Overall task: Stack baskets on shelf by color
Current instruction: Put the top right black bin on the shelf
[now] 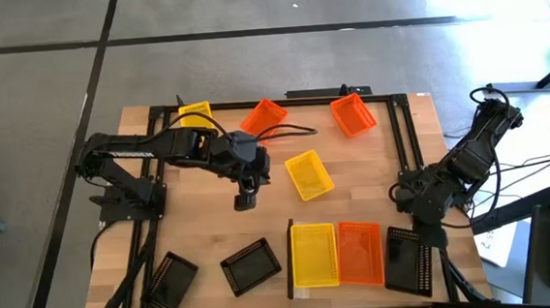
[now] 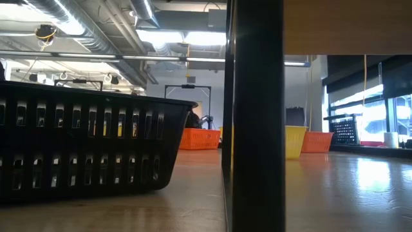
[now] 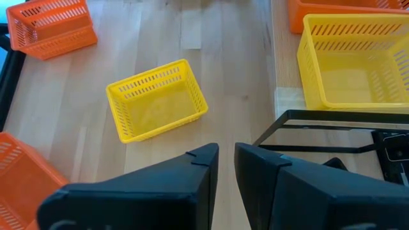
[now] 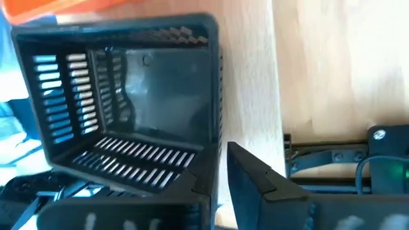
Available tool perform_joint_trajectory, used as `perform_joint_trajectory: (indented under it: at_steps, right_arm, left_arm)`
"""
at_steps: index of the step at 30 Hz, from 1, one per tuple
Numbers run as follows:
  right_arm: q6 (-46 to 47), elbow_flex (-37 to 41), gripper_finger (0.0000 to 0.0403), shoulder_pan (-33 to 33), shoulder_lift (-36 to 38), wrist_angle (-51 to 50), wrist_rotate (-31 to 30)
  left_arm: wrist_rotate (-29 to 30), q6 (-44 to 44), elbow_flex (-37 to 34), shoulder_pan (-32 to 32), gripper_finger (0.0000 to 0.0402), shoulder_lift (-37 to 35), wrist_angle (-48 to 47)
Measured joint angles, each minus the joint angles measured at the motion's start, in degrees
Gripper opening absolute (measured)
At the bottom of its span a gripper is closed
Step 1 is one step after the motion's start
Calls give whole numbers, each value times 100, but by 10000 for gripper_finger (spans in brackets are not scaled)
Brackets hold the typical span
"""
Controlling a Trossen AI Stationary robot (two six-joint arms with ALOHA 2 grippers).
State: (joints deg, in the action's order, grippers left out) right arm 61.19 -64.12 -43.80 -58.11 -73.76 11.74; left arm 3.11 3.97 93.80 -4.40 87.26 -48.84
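Note:
The shelf point(image 1: 291, 232) stands at the table's near edge and bears a yellow basket point(image 1: 313, 255), an orange basket point(image 1: 361, 254) and a black basket point(image 1: 408, 259) side by side. Loose on the table are two yellow baskets point(image 1: 308, 174) point(image 1: 195, 114), two orange ones point(image 1: 264, 116) point(image 1: 353, 115) and two black ones point(image 1: 251, 265) point(image 1: 170, 282). My left gripper point(image 1: 245, 201) point(image 3: 226, 156) hangs above mid-table, slightly open and holding nothing. My right gripper point(image 1: 422, 233) point(image 4: 220, 163) is shut at the far end of the shelf's black basket point(image 4: 128, 96). My right gripper holds the black basket by its rim at the far end, near the right corner point(image 4: 215, 128). The fingers slant down onto it from the far right. The dark finger blends with the dark wall, so the kind of hold does not show. The basket stands upright beside the orange one.
A black frame point(image 1: 401, 126) runs around the tabletop. In the low view a loose black basket point(image 2: 84, 148) fills the left, and the shelf's dark upright point(image 2: 257, 116) stands in the middle. Bare wood lies between the loose yellow basket and the shelf.

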Motion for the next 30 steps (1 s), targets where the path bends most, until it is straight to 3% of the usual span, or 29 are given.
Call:
perform_joint_trajectory:
  at_steps: [7, 17, 30]
  right_arm:
    - [2, 0, 33, 1, -2, -42, -524]
    - [-145, -2, 33, -1, 0, 8, -161]
    - [-322, -37, 32, -1, 0, -5, -306]
  left_arm:
    - [0, 0, 0, -2, 47, 0, -2]
    - [39, 0, -2, 0, 47, 0, -2]
    - [39, 6, -2, 0, 47, 0, -2]
